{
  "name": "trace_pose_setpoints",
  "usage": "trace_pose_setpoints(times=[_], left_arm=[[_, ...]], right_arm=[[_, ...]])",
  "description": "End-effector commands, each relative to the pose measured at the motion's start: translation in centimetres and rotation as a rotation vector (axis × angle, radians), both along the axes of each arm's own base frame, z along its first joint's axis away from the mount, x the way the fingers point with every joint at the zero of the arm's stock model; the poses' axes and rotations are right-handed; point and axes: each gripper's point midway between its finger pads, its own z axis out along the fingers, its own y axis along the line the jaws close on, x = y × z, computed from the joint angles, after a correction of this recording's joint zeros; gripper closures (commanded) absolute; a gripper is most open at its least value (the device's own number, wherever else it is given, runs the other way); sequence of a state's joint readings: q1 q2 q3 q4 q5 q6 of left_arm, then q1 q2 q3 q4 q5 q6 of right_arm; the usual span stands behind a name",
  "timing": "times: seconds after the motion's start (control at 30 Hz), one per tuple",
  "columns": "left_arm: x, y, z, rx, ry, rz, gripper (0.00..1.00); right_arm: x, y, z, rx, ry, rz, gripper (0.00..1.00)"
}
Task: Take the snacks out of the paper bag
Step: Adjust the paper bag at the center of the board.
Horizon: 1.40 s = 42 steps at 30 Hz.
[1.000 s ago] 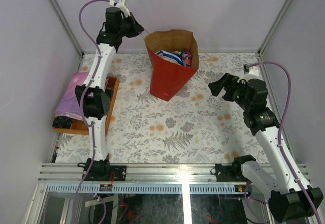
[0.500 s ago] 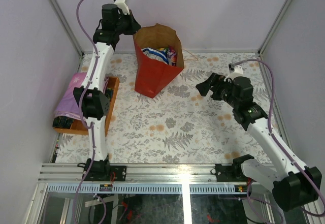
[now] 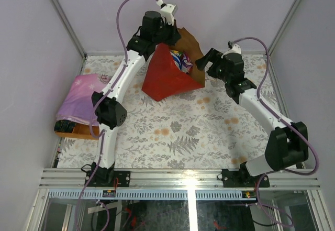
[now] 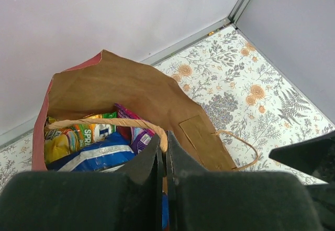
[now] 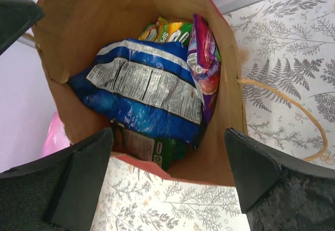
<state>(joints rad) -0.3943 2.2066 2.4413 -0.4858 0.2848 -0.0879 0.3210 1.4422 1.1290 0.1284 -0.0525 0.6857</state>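
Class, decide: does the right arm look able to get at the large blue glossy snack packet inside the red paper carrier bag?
Probably yes. The open right gripper faces the mouth of the red paper carrier bag; the large blue glossy snack packet lies uppermost, uncovered.

1. The top view looks down from above and behind the arm bases (image 3: pixel 103 176), far enough back to take in the whole table (image 3: pixel 209 136).
2. The left wrist view looks steeply down past its own fingers (image 4: pixel 141 165), close over the paper bag (image 4: pixel 104 84).
3. The right wrist view looks straight into that bag's mouth (closer still); all three views share it.
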Motion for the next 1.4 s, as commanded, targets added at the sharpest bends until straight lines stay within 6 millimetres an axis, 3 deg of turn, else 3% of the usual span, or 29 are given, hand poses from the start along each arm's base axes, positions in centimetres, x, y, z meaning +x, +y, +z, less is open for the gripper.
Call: trace_pose_setpoints(times=[0.0, 0.1, 0.17, 0.3, 0.4, 0.67, 0.83, 0.97, 1.13, 1.27, 1.37], left_arm=[[-1.0, 0.2, 4.4, -0.021, -0.124, -0.008, 1.00], [-2.2, -0.8, 3.5, -0.013, -0.099, -0.051, 1.00], [-2.8, -1.3, 3.1, 0.002, -0.095, -0.068, 1.00], [-3.1, -2.0, 2.1, 0.030, -0.086, -0.075, 1.00], [-2.9, -2.1, 1.3, 0.040, -0.071, -0.072, 1.00], [-2.9, -2.1, 1.0, 0.049, -0.061, -0.076, 1.00], [-2.7, -2.2, 0.8, 0.047, -0.058, -0.075, 1.00], [-2.5, -2.2, 0.4, 0.054, -0.050, -0.073, 1.00], [-1.7, -1.8, 0.1, 0.078, -0.056, -0.037, 1.00], [-1.0, -1.3, -0.2, 0.093, -0.061, -0.001, 1.00], [-0.6, -0.8, -0.9, 0.122, -0.057, 0.025, 1.00]], right_arm=[[2.0, 0.0, 2.9, 0.047, -0.087, -0.059, 0.05], [2.3, 0.5, 0.8, 0.057, -0.049, -0.044, 0.08], [1.8, 2.3, -0.2, 0.088, -0.040, 0.059, 0.13], [-0.6, 7.6, 0.4, 0.070, -0.134, 0.344, 0.15], [-2.6, 9.7, 1.7, -0.023, -0.269, 0.483, 0.11], [-1.1, 9.0, 0.2, -0.408, -0.360, 0.599, 0.06], [-0.6, 10.6, -2.0, -0.481, -0.315, 0.781, 0.09], [-0.9, 12.1, -3.3, -0.427, -0.236, 0.879, 0.23], [-2.6, 13.1, -4.5, -0.362, -0.229, 0.881, 0.37], [-4.6, 15.2, -5.9, -0.364, -0.213, 0.888, 0.73], [-5.8, 17.2, -8.1, -0.387, -0.186, 0.897, 0.87]])
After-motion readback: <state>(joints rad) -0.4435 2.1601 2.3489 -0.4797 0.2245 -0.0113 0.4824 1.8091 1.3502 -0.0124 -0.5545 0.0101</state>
